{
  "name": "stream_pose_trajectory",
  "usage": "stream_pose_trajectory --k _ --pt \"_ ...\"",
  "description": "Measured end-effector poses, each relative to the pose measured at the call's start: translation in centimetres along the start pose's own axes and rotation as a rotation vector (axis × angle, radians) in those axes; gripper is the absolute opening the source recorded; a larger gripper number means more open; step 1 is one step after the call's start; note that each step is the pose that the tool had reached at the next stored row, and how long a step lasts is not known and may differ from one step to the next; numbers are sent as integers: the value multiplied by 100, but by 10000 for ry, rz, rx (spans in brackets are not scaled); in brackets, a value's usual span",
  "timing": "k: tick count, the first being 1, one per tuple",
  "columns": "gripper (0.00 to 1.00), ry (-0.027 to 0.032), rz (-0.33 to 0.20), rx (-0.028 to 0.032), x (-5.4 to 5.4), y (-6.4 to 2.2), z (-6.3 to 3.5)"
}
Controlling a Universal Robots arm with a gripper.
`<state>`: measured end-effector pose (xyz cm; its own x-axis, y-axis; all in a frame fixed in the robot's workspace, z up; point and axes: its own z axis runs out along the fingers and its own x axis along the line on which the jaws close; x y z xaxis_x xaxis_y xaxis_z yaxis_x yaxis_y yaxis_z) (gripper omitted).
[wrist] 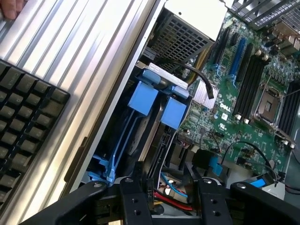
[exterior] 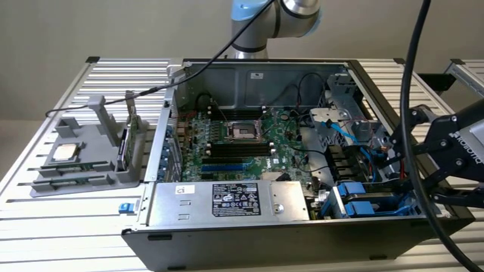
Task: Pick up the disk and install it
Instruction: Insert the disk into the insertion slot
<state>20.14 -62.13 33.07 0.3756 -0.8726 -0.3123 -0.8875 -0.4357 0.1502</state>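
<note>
Disk [wrist: 142, 99]: seated on edge in the drive bay at the corner of the computer case [exterior: 302, 249], toward the exterior view's right, clipped in its blue frame. Just beside it, a second blue frame [wrist: 176, 112], standing the same way.

Gripper [wrist: 171, 198]: partly shut, fingers still apart, perhaps with something between them. Poised over the bay.

Step in hand, as judged: working at the bay's end away from the blue tabs. Not settled from these views whether the disk awaits lifting or already sits home.

For a clean approach:
- Centre the fingers over one blue tab only, never across both.
- Keep the finger faces parallel to the tab's flat sides.
- Stay clear of the red and blue cables [wrist: 174, 183] under the fingers and of the black cable [wrist: 202, 80] arching across the bay.
- Move straight along the bay's rails, with no side load against the case wall.

Count: two blue frames, one gripper with two fingers, two circuit boards [exterior: 280, 141], one power box [exterior: 226, 201], one keyboard [wrist: 23, 122], one grey tray [exterior: 83, 170] outside the case, one small square chip [exterior: 64, 152] on it.
</note>
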Motion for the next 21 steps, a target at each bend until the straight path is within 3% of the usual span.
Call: stream_pose_trajectory --k 11,14,15,21 --pt "47 59 -239 -34 34 19 -16" --pt "44 68 -287 -46 45 24 -20" --pt "37 71 -302 -50 48 26 -20" --pt "37 87 -396 -78 70 37 -25"
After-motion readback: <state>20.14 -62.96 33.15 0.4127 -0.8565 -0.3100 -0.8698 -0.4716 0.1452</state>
